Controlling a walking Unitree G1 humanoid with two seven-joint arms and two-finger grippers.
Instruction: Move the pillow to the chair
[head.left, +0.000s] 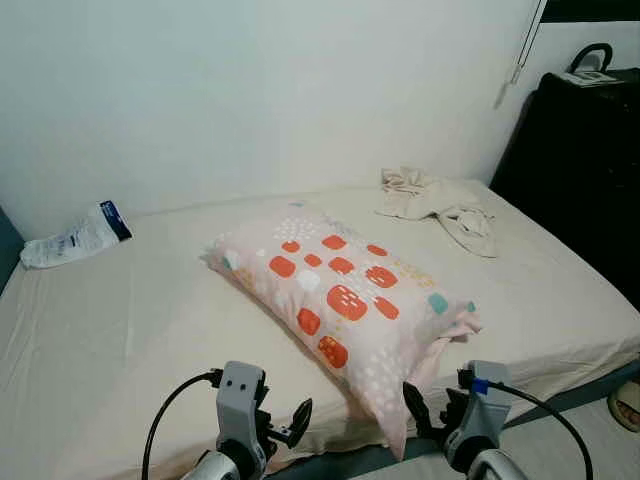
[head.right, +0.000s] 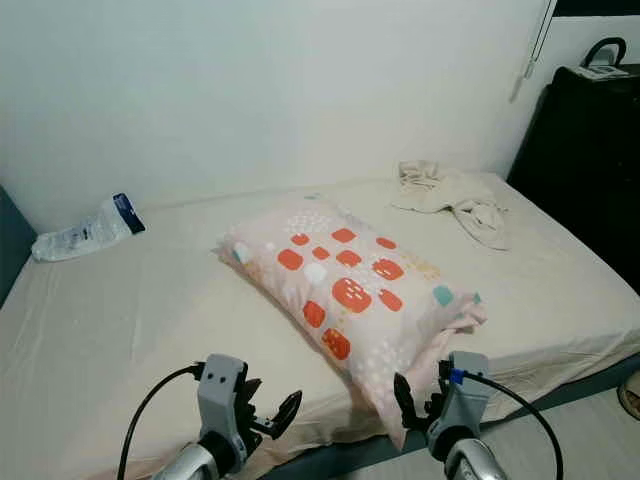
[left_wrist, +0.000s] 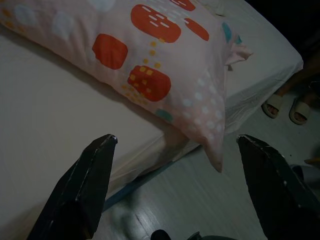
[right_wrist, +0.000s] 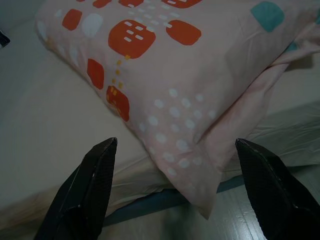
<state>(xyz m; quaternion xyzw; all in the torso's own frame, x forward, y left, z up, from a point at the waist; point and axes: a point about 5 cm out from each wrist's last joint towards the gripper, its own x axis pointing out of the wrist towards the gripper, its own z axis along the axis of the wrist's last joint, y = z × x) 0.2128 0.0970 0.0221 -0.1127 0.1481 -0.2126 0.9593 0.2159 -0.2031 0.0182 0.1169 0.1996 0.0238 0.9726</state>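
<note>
Lying diagonally across the bed (head.left: 90, 340), the pillow (head.left: 345, 300) runs its long axis from a far corner near the bed's middle down to a near corner that droops over the bed's front edge. That overhanging corner hangs just ahead of the right gripper (head.left: 432, 420), which hovers low at the front edge with its two black fingers spread apart and nothing between them. The left gripper (head.left: 282, 428) is raised beside it, further along the front edge towards the bed's left side, fingers likewise parted and empty, with bare sheet ahead of it and the pillow's long flank off to its right.

In the right wrist view the pillow's corner sits squarely between the spread fingertips (right_wrist: 92, 180), slightly beyond them and not touching; in the left wrist view the same corner lies closer to the far finger (left_wrist: 270, 185) than the near one. The right arm is judged the nearer to the pillow, with the drooping corner the closest hold, though both grippers stand close enough for a two-armed lift along the lower end.

A crumpled cloth (head.left: 440, 205) rests near the bed's far right corner, and a plastic packet (head.left: 75, 237) lies at the far left edge against the wall. A dark cabinet (head.left: 585, 160) stands beyond the bed's right side. No chair can be made out.
</note>
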